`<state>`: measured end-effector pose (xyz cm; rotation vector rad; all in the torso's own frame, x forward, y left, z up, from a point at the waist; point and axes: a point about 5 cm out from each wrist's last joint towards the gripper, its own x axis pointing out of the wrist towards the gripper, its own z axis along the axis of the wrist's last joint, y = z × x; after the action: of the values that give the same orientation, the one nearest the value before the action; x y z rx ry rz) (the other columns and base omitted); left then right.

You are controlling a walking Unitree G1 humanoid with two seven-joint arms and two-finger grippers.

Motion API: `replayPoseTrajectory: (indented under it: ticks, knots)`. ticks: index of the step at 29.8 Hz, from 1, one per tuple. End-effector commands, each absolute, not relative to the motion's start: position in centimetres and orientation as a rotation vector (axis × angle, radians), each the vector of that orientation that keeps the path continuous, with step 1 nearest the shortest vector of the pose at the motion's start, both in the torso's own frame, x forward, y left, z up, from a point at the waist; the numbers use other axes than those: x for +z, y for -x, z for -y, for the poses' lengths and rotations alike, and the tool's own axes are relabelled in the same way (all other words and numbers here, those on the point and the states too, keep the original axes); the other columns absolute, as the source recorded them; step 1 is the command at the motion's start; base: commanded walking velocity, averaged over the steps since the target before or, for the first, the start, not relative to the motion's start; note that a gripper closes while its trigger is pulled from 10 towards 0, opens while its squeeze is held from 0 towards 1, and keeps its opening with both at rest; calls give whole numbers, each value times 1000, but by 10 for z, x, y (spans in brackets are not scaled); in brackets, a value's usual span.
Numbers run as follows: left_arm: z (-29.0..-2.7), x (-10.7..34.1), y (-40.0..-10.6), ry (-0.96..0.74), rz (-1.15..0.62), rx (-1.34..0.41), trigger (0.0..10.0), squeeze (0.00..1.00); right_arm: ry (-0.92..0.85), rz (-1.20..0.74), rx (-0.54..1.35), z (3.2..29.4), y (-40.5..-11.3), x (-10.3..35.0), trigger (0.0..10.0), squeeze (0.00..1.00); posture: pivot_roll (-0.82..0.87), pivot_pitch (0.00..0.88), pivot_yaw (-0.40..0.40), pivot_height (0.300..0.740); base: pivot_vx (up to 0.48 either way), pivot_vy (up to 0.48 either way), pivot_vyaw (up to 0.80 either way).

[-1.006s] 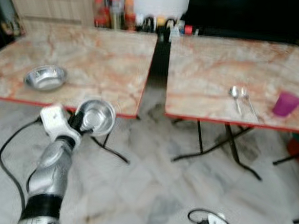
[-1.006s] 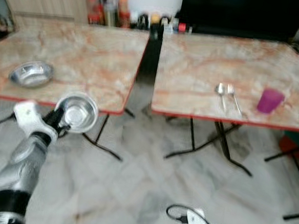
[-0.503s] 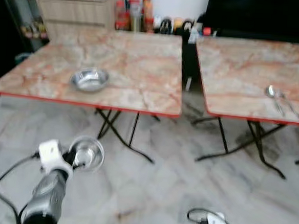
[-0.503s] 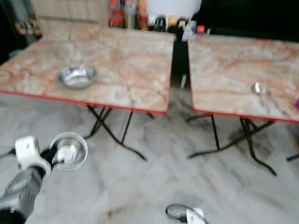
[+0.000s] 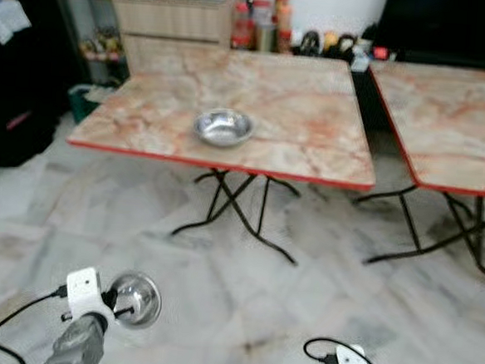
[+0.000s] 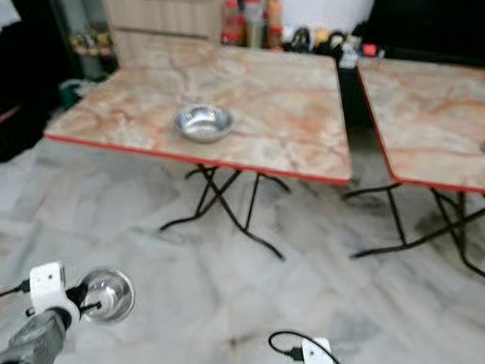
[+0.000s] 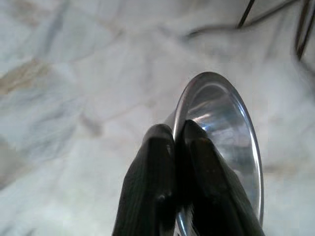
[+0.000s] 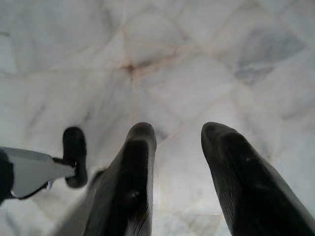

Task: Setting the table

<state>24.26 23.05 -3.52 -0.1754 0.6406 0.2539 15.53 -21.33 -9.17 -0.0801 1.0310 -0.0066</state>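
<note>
Lowered since before, left pincer (image 7: 178, 132) clamps steel bowl (image 7: 224, 132) rim (right pincer (image 8: 179, 135) parted).

Silver arm (image 5: 77, 349), white wrist block, black cable, prob. blurred.

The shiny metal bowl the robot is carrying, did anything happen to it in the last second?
The camera swung left, so the view shifted, not the tables. The left gripper stays shut on the small steel bowl, now seen lower, over the marble floor. The second steel bowl stays on the marble-patterned table. The right gripper hangs open.
</note>
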Motion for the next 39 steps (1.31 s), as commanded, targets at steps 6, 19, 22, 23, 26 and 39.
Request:
replayPoseTrajectory:
  ticks: [6, 19, 22, 23, 26, 39]
  knots:
    - [-228, -68, -198, 108, -856, 250, 10000, 0, 60, -1011, -16, 210, -162, -90, 10000, 0, 40, 0, 27, 740, 0, 0, 0]
    - [-216, -71, -199, 110, -873, 211, 10000, 0, 60, -1015, -7, 211, -163, -89, 10000, 0, 44, 0, 21, 740, 109, 0, 0]
    - [-212, -70, -202, 85, -879, 184, 10000, 0, 58, -1013, -15, 211, -164, -89, 10000, 0, 35, 0, 29, 740, 320, 0, 0]
    - [-212, -70, -202, 85, -879, 184, 10000, 0, 58, -1013, -15, 211, -164, -89, 10000, 0, 35, 0, 29, 740, 337, 0, 0]
    - [-211, -70, -203, 82, -879, 181, 10000, 0, 59, -1012, -13, 211, -165, -88, 10000, 0, 33, 0, 29, 740, 364, 0, 0]
    - [-208, -71, -202, 74, -891, 175, 10000, 0, 68, -1019, -10, 211, -163, -89, 10000, 0, 30, 0, 38, 740, 465, 0, 0]
